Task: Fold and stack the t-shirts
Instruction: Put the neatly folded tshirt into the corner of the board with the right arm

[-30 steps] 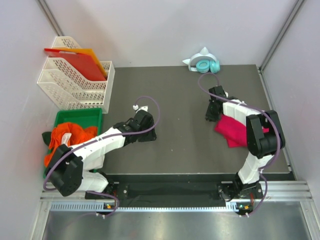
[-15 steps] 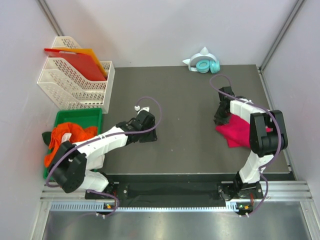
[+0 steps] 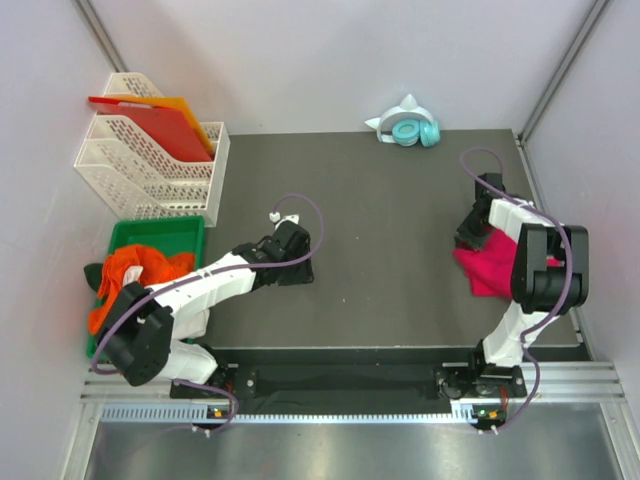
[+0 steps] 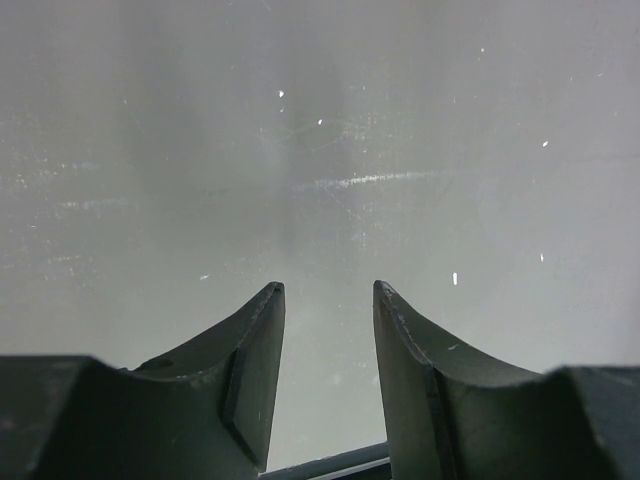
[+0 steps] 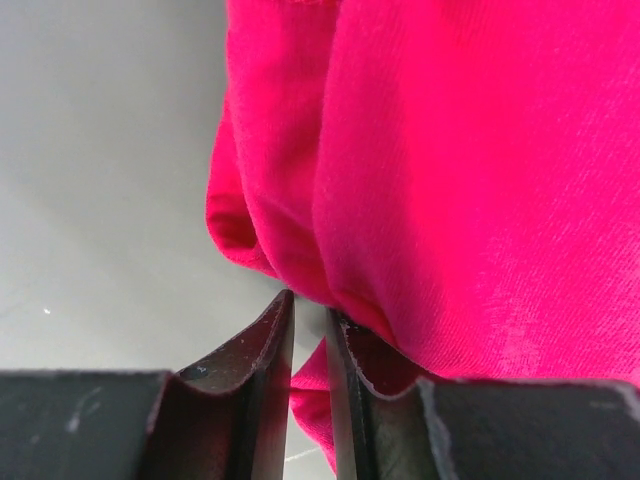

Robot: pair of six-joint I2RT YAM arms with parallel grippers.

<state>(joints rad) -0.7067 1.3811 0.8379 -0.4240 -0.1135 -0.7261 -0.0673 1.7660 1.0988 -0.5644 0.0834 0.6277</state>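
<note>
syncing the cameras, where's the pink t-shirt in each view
Top external: t-shirt on the right side of the table, partly under the right arm.
Left wrist: not in it, only bare table.
Right wrist: fills the upper right, its edge by the slightly open right gripper.
Shared landmark: the dark table surface.

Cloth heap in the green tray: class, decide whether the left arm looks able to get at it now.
Probably yes. The left gripper is open and empty over the mat, and the cloth heap lies uncovered in the green tray beside that arm.
</note>
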